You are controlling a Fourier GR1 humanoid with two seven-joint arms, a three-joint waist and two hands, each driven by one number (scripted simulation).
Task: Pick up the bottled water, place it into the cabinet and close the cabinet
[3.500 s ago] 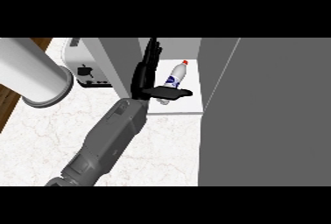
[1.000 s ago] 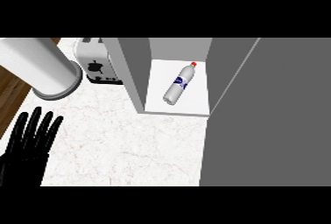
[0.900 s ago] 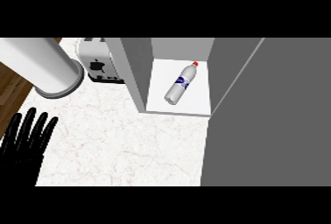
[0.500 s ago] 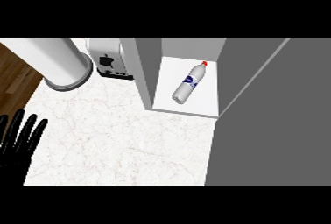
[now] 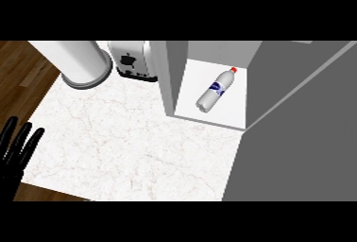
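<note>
Lying inside one cabinet (image 5: 170,80), one bottled water (image 5: 215,90).

The bottled water (image 5: 215,90) lies on its side inside the cabinet (image 5: 169,75), at about one o'clock in the head view, its cap toward the back. At eleven o'clock a toaster (image 5: 132,61) stands just left of the cabinet's wall, with a cylinder (image 5: 80,59) beside it further left, both on the counter (image 5: 140,146). The left hand (image 5: 15,151) shows at eight o'clock by the counter's left edge.

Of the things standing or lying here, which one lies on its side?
The bottled water, lying inside the open cabinet, red cap pointing away. The toaster and white cylinder stand upright.
</note>
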